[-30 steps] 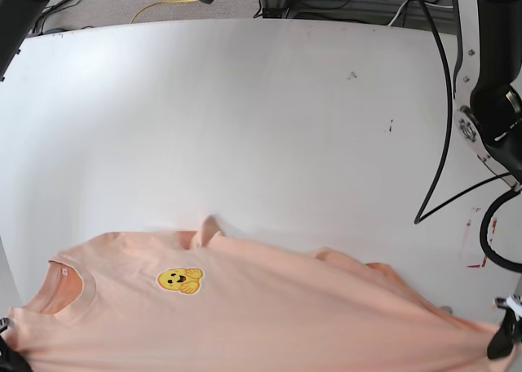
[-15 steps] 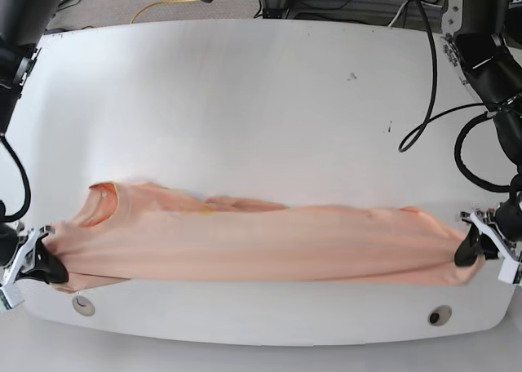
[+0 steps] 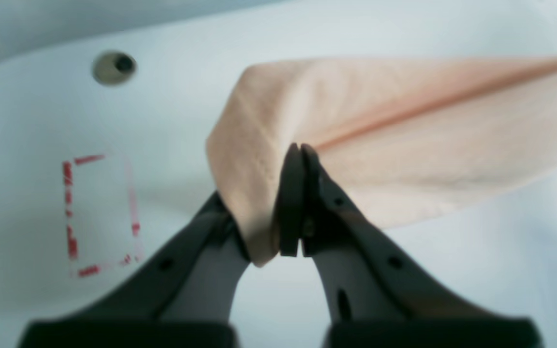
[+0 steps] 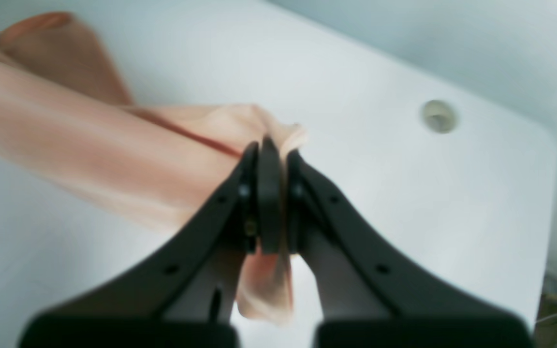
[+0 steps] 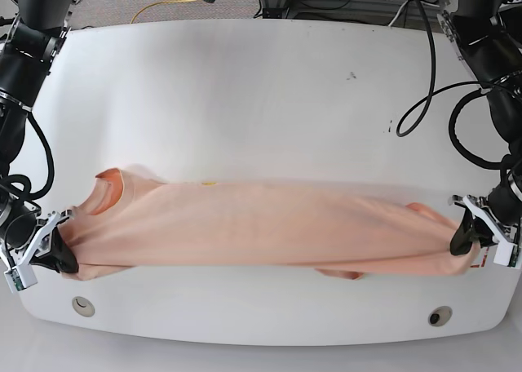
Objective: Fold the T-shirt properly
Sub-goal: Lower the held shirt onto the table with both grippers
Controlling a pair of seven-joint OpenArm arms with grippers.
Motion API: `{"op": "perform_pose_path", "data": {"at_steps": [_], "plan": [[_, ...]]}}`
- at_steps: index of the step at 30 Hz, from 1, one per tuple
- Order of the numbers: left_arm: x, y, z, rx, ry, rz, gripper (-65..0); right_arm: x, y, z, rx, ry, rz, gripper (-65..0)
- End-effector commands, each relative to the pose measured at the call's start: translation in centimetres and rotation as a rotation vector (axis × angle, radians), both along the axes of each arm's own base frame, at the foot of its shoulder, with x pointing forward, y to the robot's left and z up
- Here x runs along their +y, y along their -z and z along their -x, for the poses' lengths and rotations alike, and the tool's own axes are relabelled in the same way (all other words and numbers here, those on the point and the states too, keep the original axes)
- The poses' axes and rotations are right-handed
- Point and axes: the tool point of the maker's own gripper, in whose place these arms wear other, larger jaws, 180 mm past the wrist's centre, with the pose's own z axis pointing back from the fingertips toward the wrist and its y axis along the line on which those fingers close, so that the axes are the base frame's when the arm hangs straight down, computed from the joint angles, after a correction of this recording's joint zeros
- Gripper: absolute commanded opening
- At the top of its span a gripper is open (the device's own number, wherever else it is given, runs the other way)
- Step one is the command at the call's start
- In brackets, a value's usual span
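The peach-pink T-shirt (image 5: pixel 261 225) is stretched taut in a long band across the near part of the white table (image 5: pixel 245 86), neck opening at the left. My right gripper (image 5: pixel 59 254) is shut on the shirt's left end, cloth pinched between its black fingers (image 4: pixel 220 203). At the opposite end my left gripper (image 5: pixel 463 240) is shut on the shirt, and the T-shirt (image 3: pixel 404 145) runs away to the left from its closed tips. In the right wrist view the T-shirt (image 4: pixel 90 145) trails off to the left. The yellow patch shows only as a sliver (image 5: pixel 209 183).
Two round grommet holes sit near the table's front edge, one (image 5: pixel 81 306) at left, one (image 5: pixel 440 316) at right. A red dashed square marking (image 3: pixel 99 212) lies on the table by the left gripper. Black cables (image 5: pixel 432 70) hang at the right rear.
Both grippers have carried the shirt's two ends farther onto the table. The shirt, earlier spread near the front edge with the patch showing, now hangs taut as a folded band between them.
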Motion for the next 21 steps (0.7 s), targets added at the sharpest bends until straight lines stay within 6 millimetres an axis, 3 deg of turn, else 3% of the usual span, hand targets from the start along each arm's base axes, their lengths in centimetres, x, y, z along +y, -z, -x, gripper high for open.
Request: {"op": "perform_pose_path", "data": {"at_steps": [1, 9, 13, 17, 21], "plan": [[1.1, -3.8, -1.2, -0.122, -0.035, -0.029, -65.0, -0.5, -3.9, -1.0, -0.126, 0.02, 0.033, -65.0], [1.7, -8.7, -4.2, -0.268, -0.086, -0.109, -65.0, -2.0, -8.2, -4.3, -0.271, 0.141, 0.106, -65.0], [2.2, -13.2, -5.1, -0.363, -0.111, -0.128, -65.0, -0.9, -11.1, -5.7, -0.353, 0.154, 0.154, -65.0], [2.6, -16.4, -5.8, -0.424, -0.123, -0.112, -65.0, 0.5, -14.0, -7.0, -0.399, 0.145, 0.233, -65.0], [2.7, -18.0, -5.7, -0.46, -0.131, -0.11, -65.0, 0.8, -17.1, -7.8, -0.459, 0.139, 0.235, -65.0]]}}
